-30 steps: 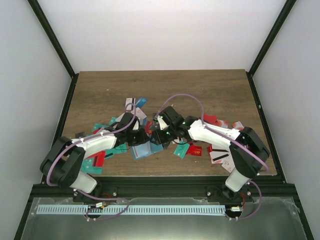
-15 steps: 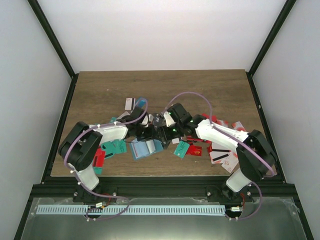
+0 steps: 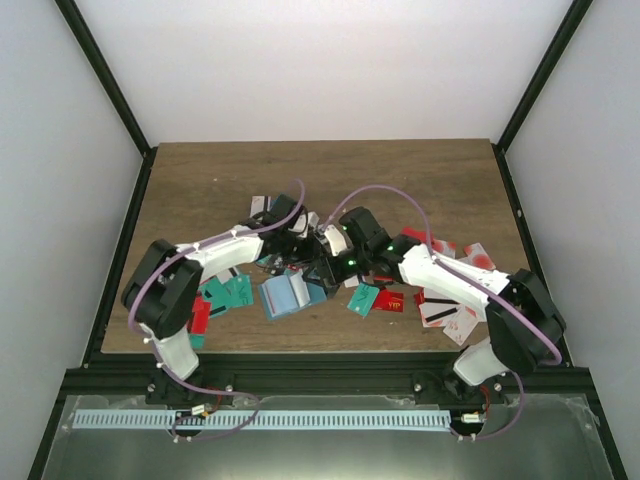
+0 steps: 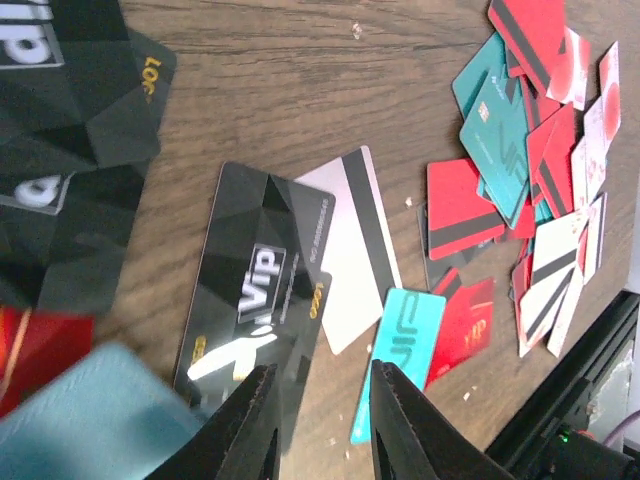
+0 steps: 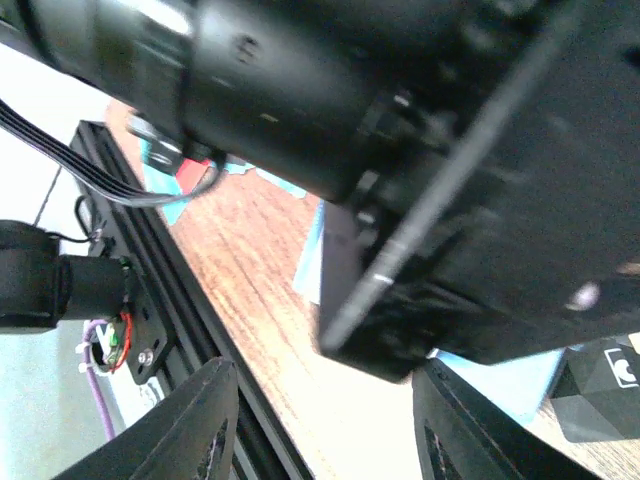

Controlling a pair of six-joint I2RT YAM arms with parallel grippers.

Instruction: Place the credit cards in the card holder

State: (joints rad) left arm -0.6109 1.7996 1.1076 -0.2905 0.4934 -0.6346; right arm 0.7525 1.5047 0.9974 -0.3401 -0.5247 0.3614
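The card holder (image 3: 285,296) lies open on the table, light blue inside, just in front of both grippers; its teal-blue edge (image 4: 85,425) shows at the lower left of the left wrist view. Credit cards lie scattered around it: a black VIP card (image 4: 255,290), a white striped card (image 4: 345,250), a teal card (image 4: 405,345) and red ones (image 4: 455,205). My left gripper (image 4: 320,372) (image 3: 298,256) hovers over the black card, jaws slightly apart with nothing between them. My right gripper (image 5: 322,370) (image 3: 324,266) stands open and empty, close against the left wrist.
More cards lie in heaps at the right (image 3: 440,305) and left (image 3: 228,292) of the table. The left arm's black body (image 5: 400,150) fills most of the right wrist view. The black frame rail (image 5: 150,300) runs along the near edge.
The left arm has swung back, its gripper drawing away from the card holder and opening a little. The holder now shows open and uncovered. The right gripper has barely shifted.
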